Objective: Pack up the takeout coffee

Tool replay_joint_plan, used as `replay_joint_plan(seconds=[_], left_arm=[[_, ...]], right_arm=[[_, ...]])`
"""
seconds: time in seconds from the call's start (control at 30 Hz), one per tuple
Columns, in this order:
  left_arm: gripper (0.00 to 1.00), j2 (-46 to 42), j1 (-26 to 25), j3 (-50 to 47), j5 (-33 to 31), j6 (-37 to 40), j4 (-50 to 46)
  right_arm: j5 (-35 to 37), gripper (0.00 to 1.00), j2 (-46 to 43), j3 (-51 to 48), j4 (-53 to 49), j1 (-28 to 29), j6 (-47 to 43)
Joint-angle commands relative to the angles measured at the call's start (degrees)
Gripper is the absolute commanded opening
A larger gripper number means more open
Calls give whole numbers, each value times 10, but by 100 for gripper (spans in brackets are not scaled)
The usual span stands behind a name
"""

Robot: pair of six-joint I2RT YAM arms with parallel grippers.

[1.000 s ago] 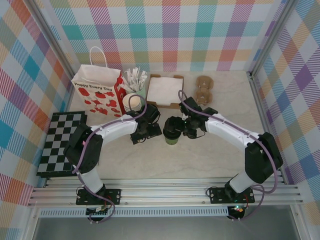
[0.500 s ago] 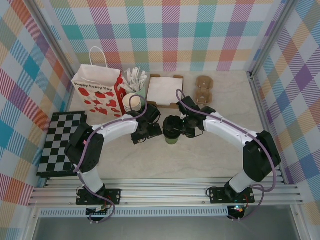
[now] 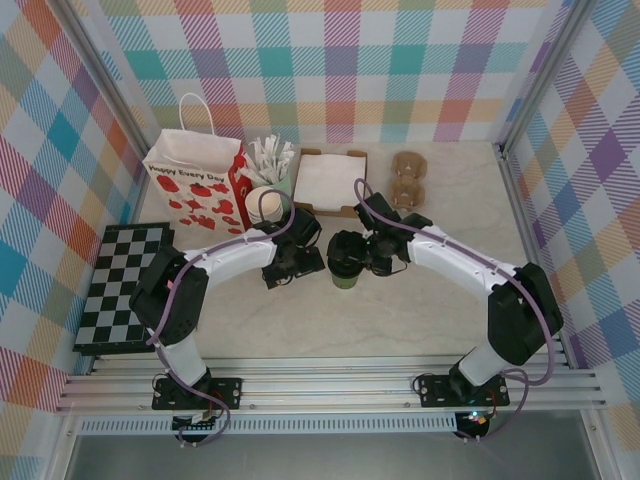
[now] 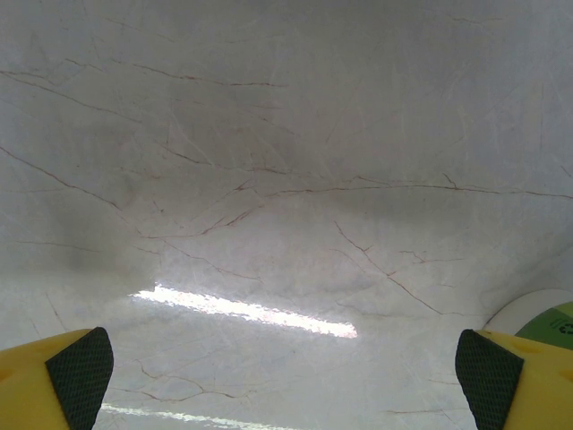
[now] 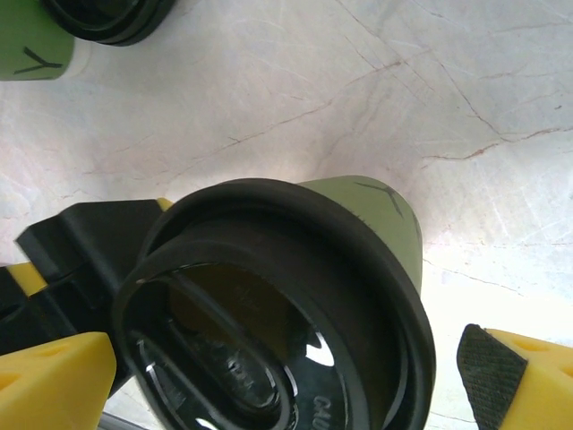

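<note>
The coffee cup [image 3: 345,268] stands upright mid-surface [image 3: 430,320], black lid on. The right arm [image 3: 450,262] has hardly moved, and the right jaws now stand wide open either side of the cup, not gripping yet. The left jaws, just left of it, hang open, empty, unmoved. Closing looks next; the paper bag [image 3: 195,185] waits far left.

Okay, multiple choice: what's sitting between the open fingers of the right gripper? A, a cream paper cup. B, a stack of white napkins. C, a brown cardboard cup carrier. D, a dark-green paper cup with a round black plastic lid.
D: in the right wrist view, the dark-green paper cup with a round black plastic lid stands between the wide-spread yellow fingers of the right gripper.
</note>
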Motion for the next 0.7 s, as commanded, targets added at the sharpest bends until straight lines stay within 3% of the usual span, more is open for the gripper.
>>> replay_joint_plan(seconds=[0.0, 0.67], left_arm=[[100, 4, -6, 16, 10, 6, -5], [100, 7, -11, 24, 16, 9, -5]], right_arm=[[5, 100, 14, 17, -15, 7, 16], [13, 100, -13, -8, 20, 11, 15]])
